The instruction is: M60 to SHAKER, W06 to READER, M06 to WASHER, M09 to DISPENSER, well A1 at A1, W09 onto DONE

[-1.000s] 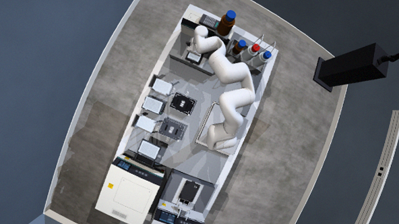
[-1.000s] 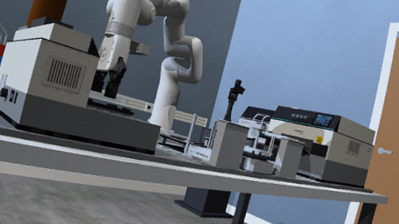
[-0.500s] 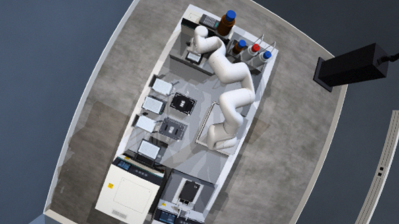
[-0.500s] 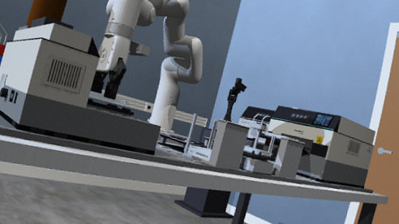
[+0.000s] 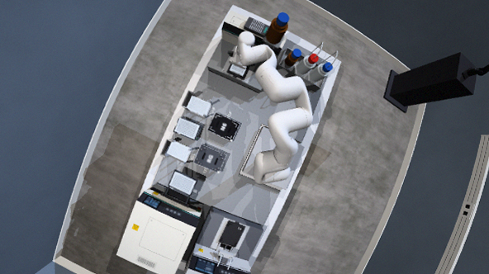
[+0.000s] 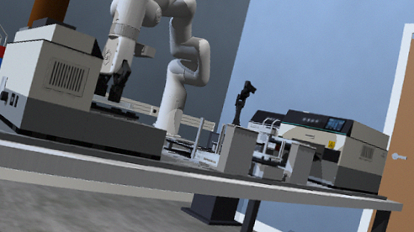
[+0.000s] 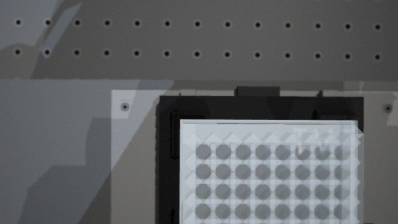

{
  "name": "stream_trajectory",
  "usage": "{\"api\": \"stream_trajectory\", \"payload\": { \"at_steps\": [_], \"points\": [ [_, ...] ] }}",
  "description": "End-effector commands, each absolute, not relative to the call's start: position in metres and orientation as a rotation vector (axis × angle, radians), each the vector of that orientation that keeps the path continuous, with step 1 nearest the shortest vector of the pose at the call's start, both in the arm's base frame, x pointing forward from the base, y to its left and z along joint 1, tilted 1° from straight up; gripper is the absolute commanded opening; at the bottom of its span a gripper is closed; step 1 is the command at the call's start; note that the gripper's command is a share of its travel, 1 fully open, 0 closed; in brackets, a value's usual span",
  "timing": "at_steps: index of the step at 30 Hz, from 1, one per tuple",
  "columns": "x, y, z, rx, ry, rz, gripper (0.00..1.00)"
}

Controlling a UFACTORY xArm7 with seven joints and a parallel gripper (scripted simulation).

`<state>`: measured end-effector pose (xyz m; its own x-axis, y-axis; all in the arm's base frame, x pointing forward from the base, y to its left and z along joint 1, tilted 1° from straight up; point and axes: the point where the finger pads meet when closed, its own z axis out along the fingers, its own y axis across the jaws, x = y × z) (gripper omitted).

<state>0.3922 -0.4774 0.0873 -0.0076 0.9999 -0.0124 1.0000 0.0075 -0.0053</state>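
One plate (image 7: 270,172), hand (image 6: 110,86) clamped on it, long axis across wrist view, label end right.
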Motion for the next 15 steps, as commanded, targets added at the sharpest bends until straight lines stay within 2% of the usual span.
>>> {"api": "stream_trajectory", "payload": {
  "at_steps": [1, 15],
  "points": [
    [0.3932, -0.4785, 0.0897, 2.206, 2.222, -0.02, 0.0],
    [0.3932, -0.4786, 0.0865, 2.206, 2.222, -0.02, 0.0]
  ]
}}
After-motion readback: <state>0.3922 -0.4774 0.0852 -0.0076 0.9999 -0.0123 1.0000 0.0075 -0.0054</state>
